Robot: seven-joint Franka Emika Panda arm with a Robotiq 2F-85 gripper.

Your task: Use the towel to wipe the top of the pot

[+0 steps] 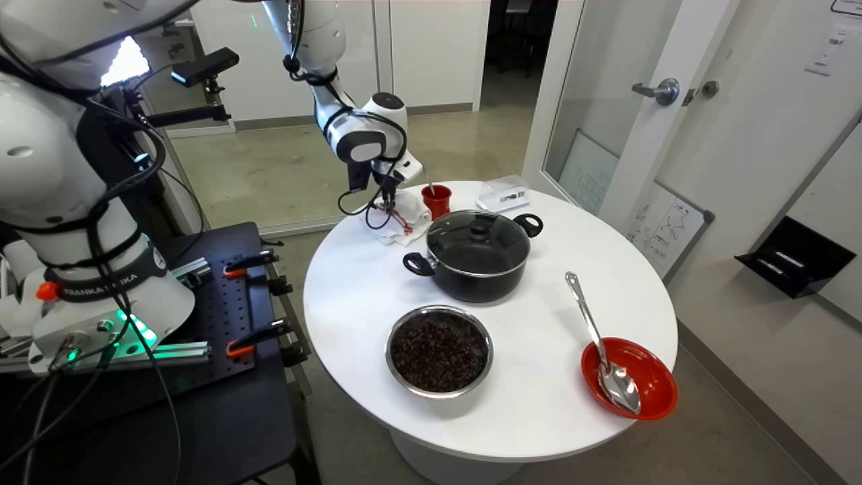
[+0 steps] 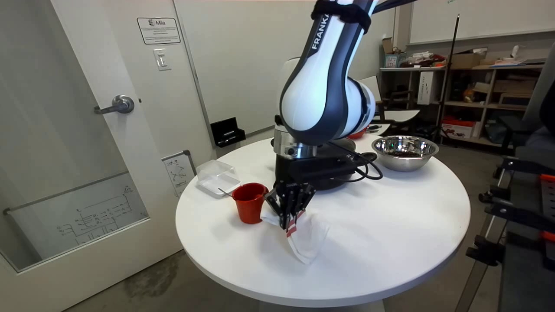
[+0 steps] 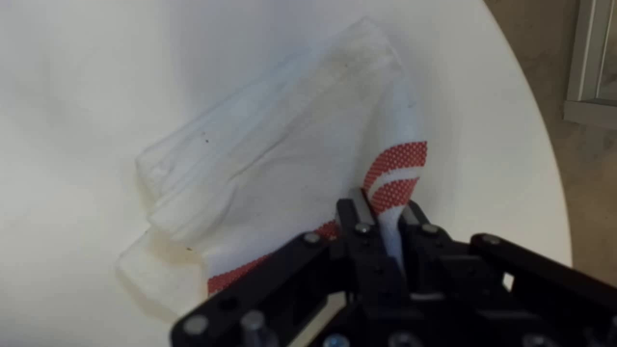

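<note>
The towel (image 3: 289,164) is a crumpled white cloth with red stripes, seen in the wrist view and in both exterior views. My gripper (image 3: 384,206) is shut on a striped fold of it, which rises between the fingers. Below the gripper the rest of the cloth spreads at or close to the tabletop; whether all of it rests there I cannot tell. In an exterior view the black pot (image 1: 475,281) stands beside the towel, its glass-and-black lid (image 1: 458,244) on. The arm partly hides the pot (image 2: 333,184) in an exterior view.
A red cup (image 2: 249,206) with a thin stick or utensil sticking out stands close to the gripper. Behind it is a clear plastic box (image 1: 504,195). A steel bowl of dark contents (image 1: 441,357) and a red bowl (image 1: 656,384) with a spoon sit elsewhere on the round table (image 1: 539,404).
</note>
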